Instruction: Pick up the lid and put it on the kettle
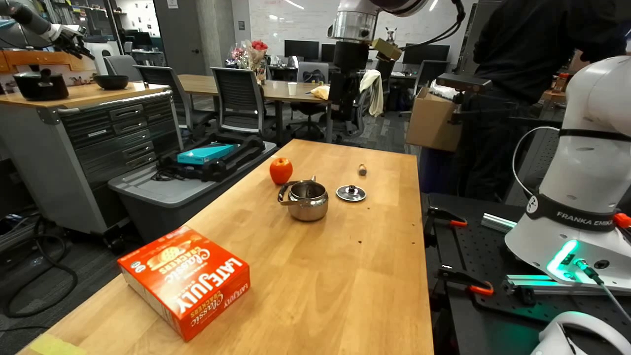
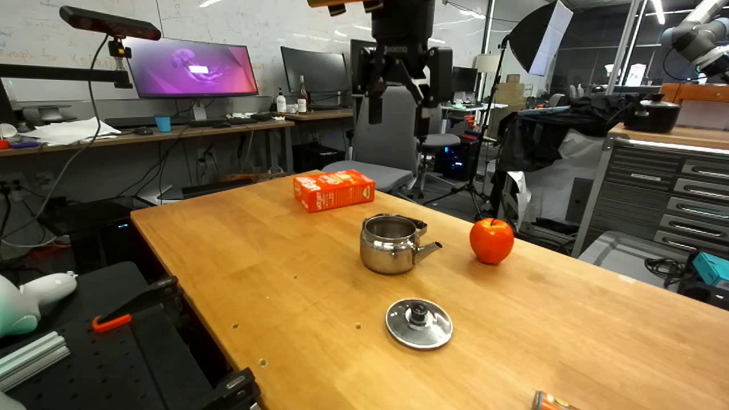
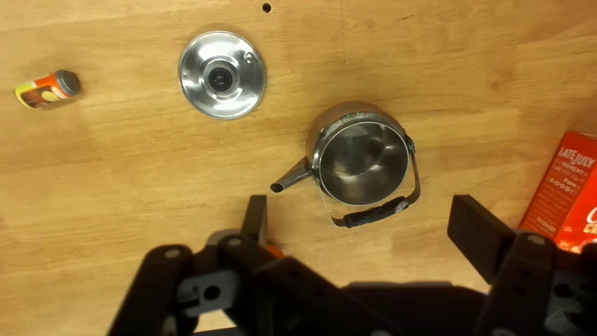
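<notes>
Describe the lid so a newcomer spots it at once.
On the wooden table, find the open silver kettle. Beside it, not touching, lies the lid. It's the low, shiny round disc with a black central knob, unlike the deep kettle and the red apple.

The table (image 1: 345, 286) carries one kettle (image 3: 364, 163), with one spout (image 3: 295, 178) and one handle (image 3: 377, 212), one lid (image 2: 419, 331) with one knob (image 2: 418, 313), one apple (image 2: 492, 241), one cracker box (image 1: 186, 283) and one small capped container (image 3: 48, 88). One gripper (image 2: 398, 118) has two fingers (image 2: 375, 109). An exterior view shows two clamps (image 1: 458, 277), one black cooking pot (image 1: 41, 85) and one black bowl (image 1: 111, 82).
</notes>
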You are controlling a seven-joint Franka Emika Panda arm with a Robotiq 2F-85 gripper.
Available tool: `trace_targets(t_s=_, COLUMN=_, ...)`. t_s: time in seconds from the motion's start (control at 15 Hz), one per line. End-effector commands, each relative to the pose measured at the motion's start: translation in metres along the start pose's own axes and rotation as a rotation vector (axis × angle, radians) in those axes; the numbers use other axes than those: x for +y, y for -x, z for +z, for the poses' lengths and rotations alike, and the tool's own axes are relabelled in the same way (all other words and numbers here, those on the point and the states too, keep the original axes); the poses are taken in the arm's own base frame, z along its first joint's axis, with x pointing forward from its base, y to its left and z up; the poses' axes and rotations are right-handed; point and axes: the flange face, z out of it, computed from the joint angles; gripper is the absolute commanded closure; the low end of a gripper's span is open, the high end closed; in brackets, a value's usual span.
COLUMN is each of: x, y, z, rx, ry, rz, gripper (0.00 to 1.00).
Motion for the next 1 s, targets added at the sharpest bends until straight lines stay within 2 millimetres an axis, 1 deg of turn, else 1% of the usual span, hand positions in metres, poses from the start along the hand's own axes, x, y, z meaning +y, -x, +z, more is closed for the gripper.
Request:
trace_targets(t_s=0.0, x=0.013, y=-0.010, z=0.009, rx=0.025, ry=-0.008, rz=0.024, gripper=0.00)
trace_targets(t_s=0.27, x=0.027, y=-0.009, z=0.016, rx=0.038, ry=-0.011, rz=0.059, gripper=0.00)
trace_targets(t_s=0.53, x=0.038, y=-0.003, z=0.020, rx=0.042, ry=-0.024, rz=0.097, gripper=0.00)
trace_targets(t_s=0.67, x=0.036, y=-0.001, z=0.016, rx=0.055, ry=-0.043, rz=0.100, gripper=0.00)
trace_targets(t_s=0.73, x=0.035, y=-0.003, z=0.022, rx=0.020, ry=-0.018, rz=0.099, gripper=0.00)
trace_targets(t_s=0.93, x=0.034, y=-0.002, z=0.023, rx=0.016, ry=-0.019, rz=0.099, gripper=0.00)
